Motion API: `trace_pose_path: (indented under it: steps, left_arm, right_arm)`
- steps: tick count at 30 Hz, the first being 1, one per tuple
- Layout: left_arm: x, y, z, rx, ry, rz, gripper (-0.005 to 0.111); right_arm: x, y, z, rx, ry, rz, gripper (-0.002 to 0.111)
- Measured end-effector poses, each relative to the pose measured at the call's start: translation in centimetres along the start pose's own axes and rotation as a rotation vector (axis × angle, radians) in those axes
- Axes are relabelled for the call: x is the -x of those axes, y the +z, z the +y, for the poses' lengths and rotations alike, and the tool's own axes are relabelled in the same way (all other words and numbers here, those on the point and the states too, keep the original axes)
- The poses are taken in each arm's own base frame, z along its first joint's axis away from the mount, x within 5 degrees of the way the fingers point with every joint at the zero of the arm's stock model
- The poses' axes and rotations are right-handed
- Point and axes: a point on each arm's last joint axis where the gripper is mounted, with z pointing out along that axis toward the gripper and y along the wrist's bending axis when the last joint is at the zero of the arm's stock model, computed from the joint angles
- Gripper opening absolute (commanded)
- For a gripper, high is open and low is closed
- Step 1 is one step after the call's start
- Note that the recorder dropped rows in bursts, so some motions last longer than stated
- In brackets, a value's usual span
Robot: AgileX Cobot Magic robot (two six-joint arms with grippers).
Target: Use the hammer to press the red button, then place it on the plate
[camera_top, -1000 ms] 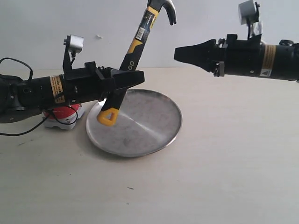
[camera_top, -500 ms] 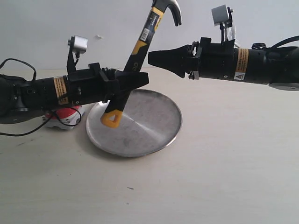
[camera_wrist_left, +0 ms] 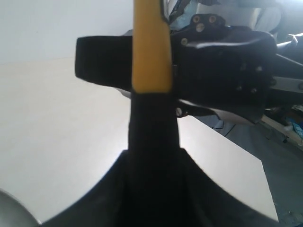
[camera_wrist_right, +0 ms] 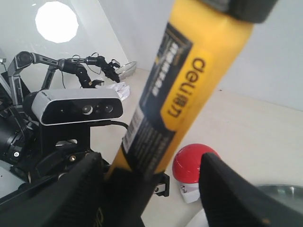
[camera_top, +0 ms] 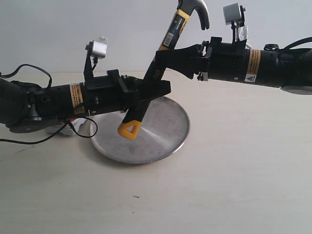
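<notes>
The hammer [camera_top: 168, 41] stands tilted above the plate [camera_top: 163, 131], dark head up at the top and yellow end low. My left gripper [camera_top: 156, 91] is shut on the black lower handle [camera_wrist_left: 152, 123]. My right gripper [camera_top: 165, 56] is open, its two fingers either side of the yellow labelled handle [camera_wrist_right: 182, 85]; I cannot tell whether they touch it. The red button [camera_wrist_right: 191, 163] on its light-grey base lies on the table beyond the handle, next to the plate's rim [camera_wrist_right: 279, 194]. In the exterior view my left arm hides the button.
The left arm's black cable [camera_top: 83, 134] loops down onto the table left of the plate. The left wrist camera [camera_wrist_right: 78, 108] on its bracket sits close to the hammer handle. A beige tabletop [camera_top: 234, 185] stretches in front and to the right.
My left gripper has carried the hammer to the right. My right gripper has moved left to the handle, and its open fingers are now round it.
</notes>
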Motion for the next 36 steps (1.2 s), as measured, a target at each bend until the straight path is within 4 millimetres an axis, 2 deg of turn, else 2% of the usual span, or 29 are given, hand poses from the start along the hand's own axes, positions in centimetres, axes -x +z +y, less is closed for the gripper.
trace_pose_path:
  steps: [21,30,36]
  left_arm:
    - [0.0,0.1,-0.1,0.002,-0.02,-0.007,0.0]
    - [0.0,0.2,-0.1,0.0,-0.045,-0.014,0.0]
    - [0.1,0.2,-0.1,0.001,-0.046,-0.015,0.0]
  right_arm:
    - [0.1,0.0,0.0,-0.001,0.034,-0.013,0.057]
    - [-0.6,2.0,1.5,0.052,0.018,0.016,0.057]
    - [-0.6,2.2,1.6,0.052,0.014,0.009,0.055]
